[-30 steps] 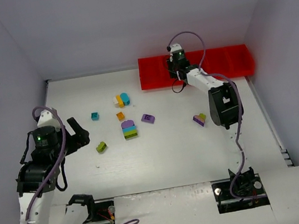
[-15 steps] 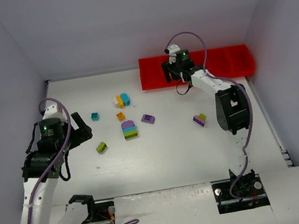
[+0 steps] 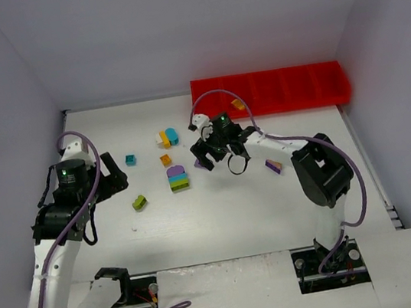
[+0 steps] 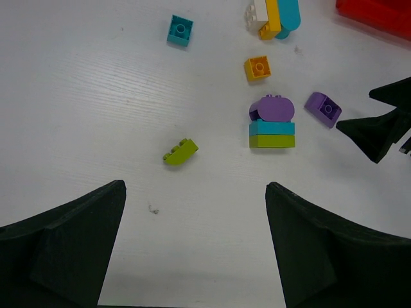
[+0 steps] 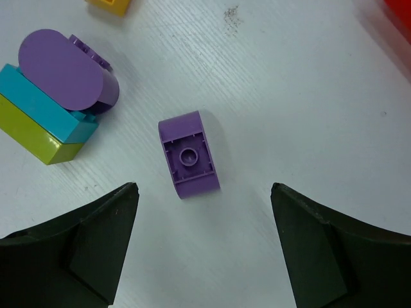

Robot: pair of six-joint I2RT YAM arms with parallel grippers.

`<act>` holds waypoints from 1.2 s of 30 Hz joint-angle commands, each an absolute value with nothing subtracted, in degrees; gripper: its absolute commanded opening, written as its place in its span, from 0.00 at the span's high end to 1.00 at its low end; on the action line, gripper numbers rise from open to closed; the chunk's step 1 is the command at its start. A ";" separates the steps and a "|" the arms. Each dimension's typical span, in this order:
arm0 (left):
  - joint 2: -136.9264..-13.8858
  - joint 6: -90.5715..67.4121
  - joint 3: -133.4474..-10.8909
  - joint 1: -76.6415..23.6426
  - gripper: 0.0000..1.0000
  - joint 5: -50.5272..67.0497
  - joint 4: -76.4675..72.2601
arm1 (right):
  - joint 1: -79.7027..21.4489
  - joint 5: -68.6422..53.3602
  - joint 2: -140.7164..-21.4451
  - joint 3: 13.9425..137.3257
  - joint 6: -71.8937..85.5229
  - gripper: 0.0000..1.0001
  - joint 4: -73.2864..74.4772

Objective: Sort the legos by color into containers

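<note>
The right gripper (image 5: 202, 192) hung with its fingers spread wide around a lone purple brick (image 5: 189, 163). The brick lay flat on the white tabletop (image 5: 308, 96) at the centre of the right wrist view and touched neither finger. Just to its upper left stood a three-brick stack (image 5: 54, 109), purple on teal on olive green.

The red tray (image 3: 289, 89) ran along the upper right of the top view, and one orange brick (image 3: 237, 104) lay in it near its left end.

At the left of that view the left gripper (image 4: 194, 192) was also spread and held nothing. An olive green brick (image 4: 180, 152) lay on the tabletop just above the gap between its fingers in the left wrist view. A small teal brick (image 4: 180, 30) and a small orange brick (image 4: 257, 68) lay apart toward the top of that frame.
</note>
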State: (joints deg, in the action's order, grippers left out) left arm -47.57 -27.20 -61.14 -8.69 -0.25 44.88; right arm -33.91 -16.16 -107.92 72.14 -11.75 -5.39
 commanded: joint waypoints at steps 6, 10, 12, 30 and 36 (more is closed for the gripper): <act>-47.64 -25.93 -61.52 -8.96 0.17 1.67 41.84 | -35.42 -15.12 -112.06 74.18 -12.57 0.20 -6.50; -47.11 -25.93 -60.82 -8.96 0.17 2.11 42.01 | -37.09 -14.59 -114.34 75.40 -13.80 0.21 -6.42; -46.93 -25.93 -60.47 -8.96 0.17 2.11 42.19 | -37.53 -13.98 -115.66 75.85 -13.97 0.24 -6.42; -46.41 -25.14 -58.54 -8.88 0.17 1.05 42.54 | -22.95 -0.89 -106.88 80.76 -9.67 1.00 -8.79; -46.49 -25.22 -58.01 -8.88 0.17 0.79 41.84 | -12.40 2.64 -110.12 87.09 -8.45 1.00 -9.32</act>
State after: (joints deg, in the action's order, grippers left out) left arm -46.39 -25.93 -57.14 -8.69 1.48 44.69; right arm -14.83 -1.13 -112.73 83.02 -10.26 -6.37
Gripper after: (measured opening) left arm 0.831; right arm 0.339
